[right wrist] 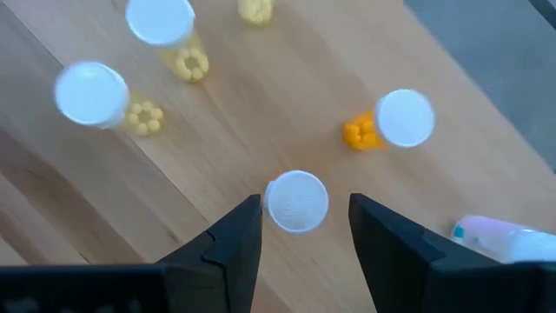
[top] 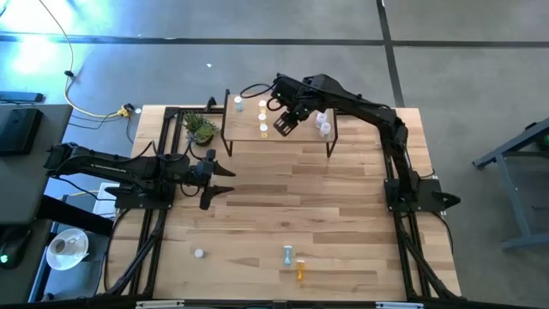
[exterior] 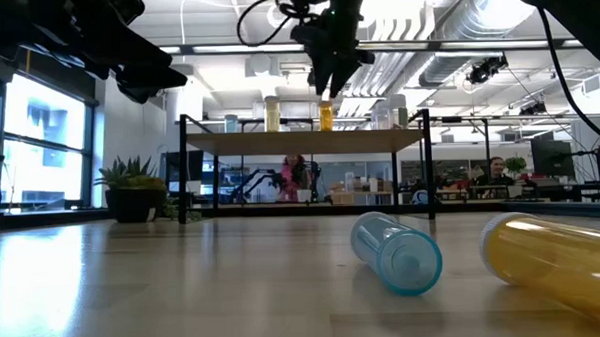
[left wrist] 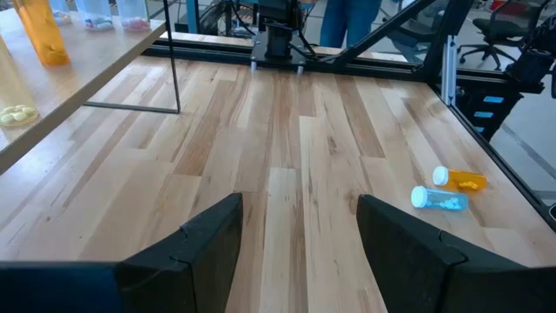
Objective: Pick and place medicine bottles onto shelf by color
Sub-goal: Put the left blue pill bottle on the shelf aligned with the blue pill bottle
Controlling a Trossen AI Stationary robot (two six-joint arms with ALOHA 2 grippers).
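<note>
The shelf (top: 296,142) stands at the table's far middle. On it stand yellow bottles (right wrist: 89,92), an orange one (right wrist: 405,117) and pale ones (top: 323,125). My right gripper (right wrist: 304,209) hovers open just above the shelf. Its fingers stand on either side of a white-capped bottle (right wrist: 297,202) that is upright on the plank, with a gap on both sides. In the low view its tips (exterior: 327,87) are above an orange bottle (exterior: 325,116). Near the front edge a blue bottle (top: 289,254) and an orange bottle (top: 299,272) lie on their sides. My left gripper (top: 225,178) waits open at the left.
A small potted plant (top: 200,129) stands left of the shelf. A small white round piece sits at the front left. Another pale bottle (right wrist: 508,236) stands on the shelf close to my right gripper. Bare wood lies between the shelf and the front bottles.
</note>
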